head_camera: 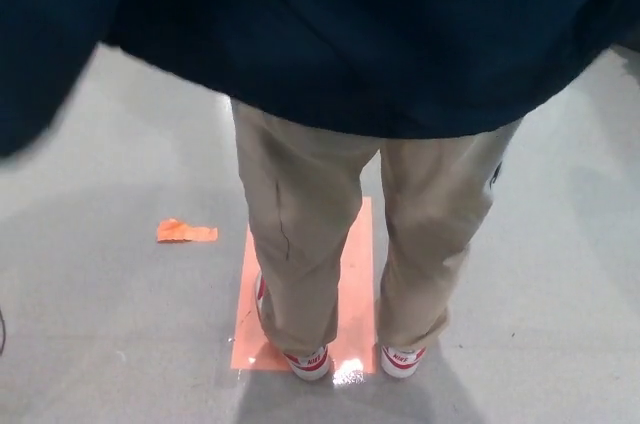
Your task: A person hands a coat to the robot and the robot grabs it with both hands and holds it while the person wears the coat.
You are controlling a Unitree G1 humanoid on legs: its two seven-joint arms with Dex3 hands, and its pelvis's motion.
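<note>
A pale grey floor [90, 344] fills the lower part of the head view, marked by an orange rectangle of tape [355, 284] and, just to its left, a small loose scrap of orange tape [186, 232]. A person stands on the rectangle in tan trousers [300, 244] and white-and-red shoes [310, 362], heels toward the near edge of the floor. The coat [380, 34], dark navy, spans the whole top of the picture from the left edge to the right; its hem runs side to side just above the person's thighs, so its long axis here seems to lie across the view, with the body of the garment hanging downward. At the left a blurred dark mass [40, 54], probably a sleeve or a flap of the same coat, hangs nearer the camera. The coat sits this high and this close most likely because it is being held up at shoulder height behind the person, so that arms can find the sleeves. Neither of the robot's hands shows in the view, hidden above or behind the cloth, so whether their fingers are clenched on the coat cannot be told.
</note>
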